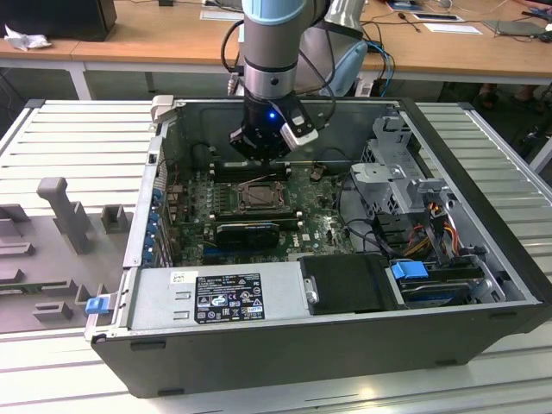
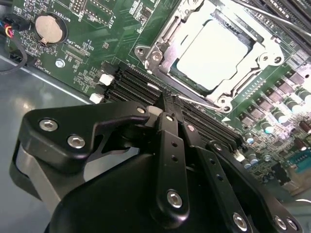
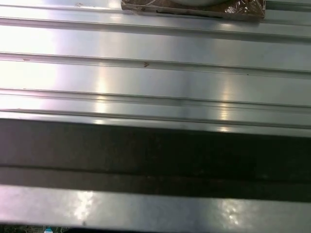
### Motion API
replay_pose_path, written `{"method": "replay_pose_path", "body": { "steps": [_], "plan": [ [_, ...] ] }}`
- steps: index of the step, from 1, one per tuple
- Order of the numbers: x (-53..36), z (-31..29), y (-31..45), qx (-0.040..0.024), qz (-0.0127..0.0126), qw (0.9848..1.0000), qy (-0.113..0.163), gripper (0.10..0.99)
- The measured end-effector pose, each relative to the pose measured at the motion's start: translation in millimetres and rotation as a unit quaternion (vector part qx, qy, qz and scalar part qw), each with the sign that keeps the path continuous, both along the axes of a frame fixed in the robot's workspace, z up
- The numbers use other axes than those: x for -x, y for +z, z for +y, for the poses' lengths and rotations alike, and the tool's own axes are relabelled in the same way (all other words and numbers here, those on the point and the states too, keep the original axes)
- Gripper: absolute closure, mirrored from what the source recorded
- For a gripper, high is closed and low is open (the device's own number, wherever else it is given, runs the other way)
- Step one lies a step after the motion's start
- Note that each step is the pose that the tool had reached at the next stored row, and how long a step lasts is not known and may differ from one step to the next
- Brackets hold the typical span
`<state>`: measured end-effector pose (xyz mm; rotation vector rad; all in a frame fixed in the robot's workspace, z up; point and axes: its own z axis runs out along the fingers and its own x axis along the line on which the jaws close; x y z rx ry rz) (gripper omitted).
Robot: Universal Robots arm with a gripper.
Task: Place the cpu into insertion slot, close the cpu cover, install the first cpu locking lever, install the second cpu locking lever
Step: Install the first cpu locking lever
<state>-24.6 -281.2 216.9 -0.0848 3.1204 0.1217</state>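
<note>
My hand (image 2: 167, 99) has its fingers pressed together with nothing between them, tips at the socket's near edge. The cpu (image 2: 214, 53) sits in the insertion slot (image 2: 160, 53) just ahead, cpu cover (image 2: 265, 46) down around it. In the exterior view the hand (image 1: 263, 155) hangs just behind the insertion slot (image 1: 257, 197); chip detail only reads from the second wrist view.

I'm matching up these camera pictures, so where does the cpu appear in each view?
Exterior view: cpu at mid-board inside the case, near the gripper.
Second wrist view: cpu, a pale square just beyond the gripper.
Shared landmark: the silver cover framing it.
</note>
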Motion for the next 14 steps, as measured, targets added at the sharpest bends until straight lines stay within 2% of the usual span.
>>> {"method": "replay_pose_path", "body": {
  "steps": [7, 14],
  "plan": [
    [-2.8, 0.0, -8.9, 0.0001, -0.0008, 1.0000, 0.000, 0.980],
    [-3.9, -0.2, -12.6, 0.0003, -0.0007, 1.0000, 0.000, 0.980]
  ]
}}
